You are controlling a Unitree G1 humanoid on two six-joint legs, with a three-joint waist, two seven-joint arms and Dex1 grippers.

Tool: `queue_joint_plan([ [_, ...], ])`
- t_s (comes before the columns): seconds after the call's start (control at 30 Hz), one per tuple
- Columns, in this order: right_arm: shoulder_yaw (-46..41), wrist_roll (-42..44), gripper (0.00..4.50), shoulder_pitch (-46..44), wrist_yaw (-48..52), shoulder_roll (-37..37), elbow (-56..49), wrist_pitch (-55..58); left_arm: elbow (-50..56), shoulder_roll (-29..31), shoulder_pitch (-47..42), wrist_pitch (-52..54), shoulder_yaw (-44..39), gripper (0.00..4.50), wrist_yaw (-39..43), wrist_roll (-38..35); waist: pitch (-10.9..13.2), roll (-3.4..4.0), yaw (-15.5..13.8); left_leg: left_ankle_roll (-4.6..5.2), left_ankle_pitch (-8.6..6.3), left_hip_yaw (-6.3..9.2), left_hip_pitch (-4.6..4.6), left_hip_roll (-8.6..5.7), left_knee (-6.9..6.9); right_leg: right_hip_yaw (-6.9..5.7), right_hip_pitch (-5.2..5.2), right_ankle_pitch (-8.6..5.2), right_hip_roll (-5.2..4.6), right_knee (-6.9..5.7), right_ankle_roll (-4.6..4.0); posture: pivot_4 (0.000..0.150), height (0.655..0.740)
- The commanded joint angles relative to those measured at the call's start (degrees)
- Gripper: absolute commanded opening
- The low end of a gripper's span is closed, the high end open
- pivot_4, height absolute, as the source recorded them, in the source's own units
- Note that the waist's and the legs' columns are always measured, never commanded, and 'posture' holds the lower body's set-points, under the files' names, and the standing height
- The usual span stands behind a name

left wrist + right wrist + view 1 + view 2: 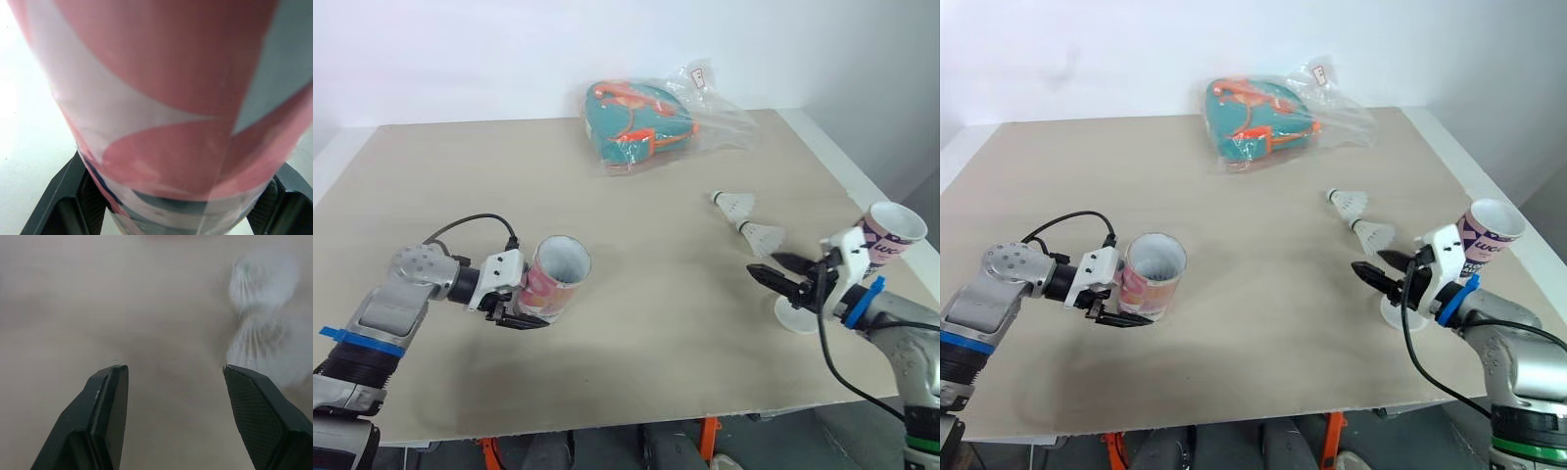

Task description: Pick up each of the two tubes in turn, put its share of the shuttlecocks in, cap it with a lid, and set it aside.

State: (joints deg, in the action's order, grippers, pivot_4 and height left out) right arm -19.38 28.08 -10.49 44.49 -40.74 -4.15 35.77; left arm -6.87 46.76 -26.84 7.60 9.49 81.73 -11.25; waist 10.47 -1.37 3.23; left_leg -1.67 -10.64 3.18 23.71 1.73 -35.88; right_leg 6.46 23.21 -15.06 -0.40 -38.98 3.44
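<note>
– So where was the pink tube (558,274)?

– On the near left of the table (656,352), open mouth up and leaning a little. The left gripper (530,315) was clamped on its lower part, a finger on each side.

– And the right gripper (766,264)?

– It was spread wide with nothing in it, low over the near right of the table, its fingers pointing left. A white lid (793,315) lay flat just under it.

– Which way were the shuttlecocks from it?

– Both were on its far side. The near shuttlecock (764,235) lay just beyond the fingertips and the far shuttlecock (734,203) a little past that. Each lay on its side, long axis roughly left to right, cork to the left and skirt to the right. I judged the right arm much the nearer; the left was well apart from them and busy with the tube.

– So the coming move?

– Probably a short reach away from the robot, with the fingers set to close across the near shuttlecock, not along it.

– Did the views differ?

– Yes. The left wrist view showed both fingers hard against the tube's wall, which the head views only half showed. The right wrist view showed the wide gap and the two shuttlecocks blurred off to one side of it, not between the fingers. The head views added the second tube (891,235), upright at the right edge behind the right gripper, and a bag (646,122) at the far middle.
</note>
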Motion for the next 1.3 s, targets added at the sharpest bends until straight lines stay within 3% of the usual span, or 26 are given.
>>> queue_joint_plan([
  [0.03, -0.6, -0.6, 3.34, -2.1, 0.4, -0.8, 2.5, -3.2, -0.2, 0.6, 0.4, 0.1, 0.0, 3.08, -0.6, 0.8, 0.0, 0.01, 0.0, 0.0, 0.0, 0.01, 0.0, 0.0, 0.02, 0.0, 0.0, -0.02, 0.0, 0.0, 0.01, 0.15, 0.7387],
  [0.53, 4.9, -4.2, 3.34, -9.0, 1.0, 0.4, 12.6, -7.5, 1.9, 1.3, 2.2, 0.8, -0.6, 3.08, -0.9, 0.2, 0.0, 0.03, -0.1, 0.0, 0.0, 0.01, -0.05, 0.01, 0.07, 0.0, -0.01, -0.04, 0.03, 0.0, -0.02, 0.15, 0.7387],
  [0.87, 7.6, -8.7, 3.34, -14.5, -4.4, 4.7, 18.1, -11.8, 2.5, 1.6, 2.2, 1.4, -0.5, 3.08, -1.4, -0.1, 0.0, 0.04, -0.1, 0.0, 0.0, 0.02, -0.05, 0.01, 0.13, 0.0, 0.01, -0.05, 0.04, 0.0, -0.03, 0.15, 0.7387],
  [0.97, 7.3, -9.5, 2.43, -14.2, -5.5, 5.3, 18.3, -12.9, 3.0, 1.7, 2.4, 1.7, -0.6, 3.08, -1.4, -0.2, 0.0, 0.04, -0.1, 0.0, 0.0, 0.02, -0.05, 0.01, 0.14, 0.0, 0.01, -0.06, 0.03, 0.0, -0.03, 0.15, 0.7387],
  [1.13, 6.5, -10.0, 0.06, -13.1, -6.5, 5.3, 18.0, -14.2, 3.7, 1.9, 2.7, 2.3, -0.6, 3.08, -1.4, -0.3, 0.0, 0.04, -0.1, 0.0, 0.0, 0.02, -0.04, 0.01, 0.14, 0.0, 0.01, -0.06, 0.03, 0.0, -0.03, 0.15, 0.7387],
  [1.3, 6.6, -10.1, 0.06, -11.4, -5.6, 4.2, 14.0, -14.5, 4.6, 2.0, 2.9, 2.9, -0.6, 3.08, -1.4, -0.6, 0.0, 0.04, -0.1, 0.0, 0.0, 0.02, -0.04, 0.01, 0.15, 0.0, 0.01, -0.06, 0.03, 0.0, -0.03, 0.15, 0.7387],
])
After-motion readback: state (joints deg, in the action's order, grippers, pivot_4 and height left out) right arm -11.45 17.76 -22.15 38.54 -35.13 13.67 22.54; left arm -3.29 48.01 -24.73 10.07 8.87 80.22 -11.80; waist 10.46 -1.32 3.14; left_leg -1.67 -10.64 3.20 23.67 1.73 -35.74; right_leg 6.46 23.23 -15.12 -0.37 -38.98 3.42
